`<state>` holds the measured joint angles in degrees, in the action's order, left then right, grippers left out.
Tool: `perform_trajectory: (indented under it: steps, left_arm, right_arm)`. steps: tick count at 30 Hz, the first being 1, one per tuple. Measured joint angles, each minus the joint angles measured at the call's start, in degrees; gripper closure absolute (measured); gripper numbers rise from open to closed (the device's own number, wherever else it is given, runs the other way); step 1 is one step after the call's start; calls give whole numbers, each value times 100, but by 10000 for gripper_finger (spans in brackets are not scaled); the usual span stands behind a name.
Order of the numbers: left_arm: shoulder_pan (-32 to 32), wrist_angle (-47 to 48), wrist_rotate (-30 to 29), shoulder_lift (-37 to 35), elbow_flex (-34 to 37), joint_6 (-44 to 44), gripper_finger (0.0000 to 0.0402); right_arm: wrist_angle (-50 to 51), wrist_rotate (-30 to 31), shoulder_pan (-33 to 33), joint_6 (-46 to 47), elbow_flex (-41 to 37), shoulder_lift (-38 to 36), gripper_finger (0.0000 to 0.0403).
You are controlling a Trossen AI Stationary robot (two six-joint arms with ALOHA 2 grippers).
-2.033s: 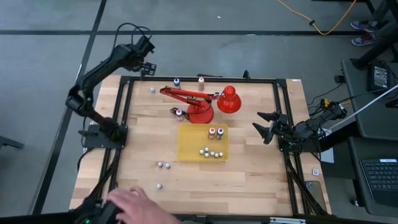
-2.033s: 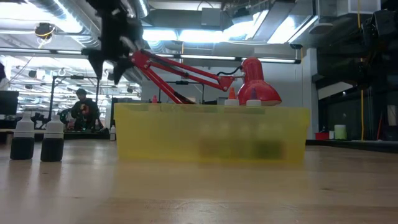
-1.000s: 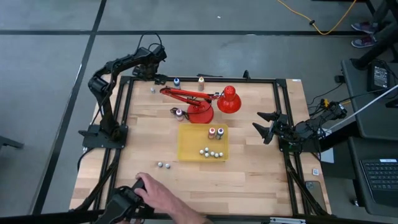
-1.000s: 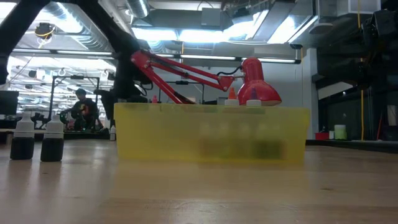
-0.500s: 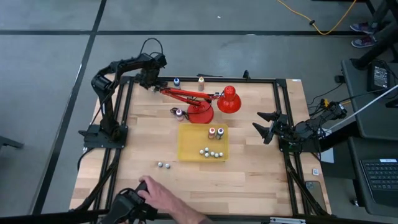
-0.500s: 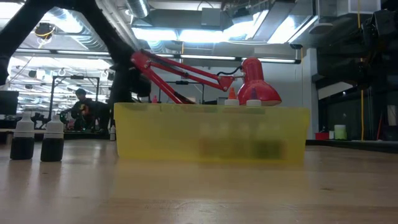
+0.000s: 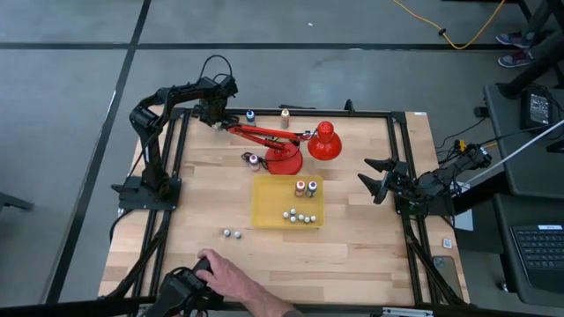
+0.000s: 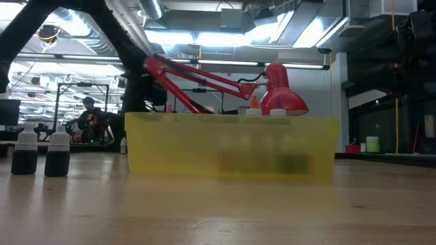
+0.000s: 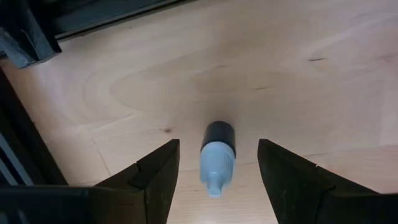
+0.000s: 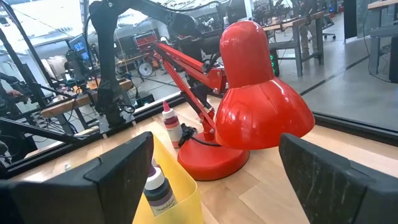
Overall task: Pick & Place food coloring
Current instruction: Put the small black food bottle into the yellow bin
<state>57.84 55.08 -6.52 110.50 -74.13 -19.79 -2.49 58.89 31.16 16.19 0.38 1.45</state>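
My left gripper [image 7: 214, 117] points down at the table's far left corner, closing. A tiny food coloring bottle [image 9: 217, 158], pale cap over a dark body, rests on the wood between its fingers, with a gap on each side. In the high view the gripper partly hides this bottle. A yellow tray [image 7: 264, 201] at mid-table holds several more bottles [image 7: 300, 215]. My right gripper [image 7: 372, 177] waits open and level at the table's right edge, facing the lamp.
A red desk lamp [image 7: 291, 145] stretches across the far middle, just right of my left gripper. Loose bottles stand at the far edge [image 7: 250, 115] [image 7: 285, 114], beside the lamp base [image 7: 254, 159] and near the front [image 7: 231, 234]. A person's hand [image 7: 220, 275] lies at the near edge.
My left gripper has come down over the far left corner of the table, and its fingers are closing there. The right arm has not moved.
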Motion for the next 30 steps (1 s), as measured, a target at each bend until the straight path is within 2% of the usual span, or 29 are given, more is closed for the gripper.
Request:
perform_trajectory:
  steps: [18,24,30]
  left_arm:
    - [2,5,2,-9,0,-48,328]
    - [2,56,14,-104,9,-48,334]
    - [114,111,233,-701,7,-106,335]
  right_arm:
    - [-1,0,0,-7,0,0,56]
    - [-2,0,0,0,0,0,56]
    - [-2,0,0,-4,0,-2,56]
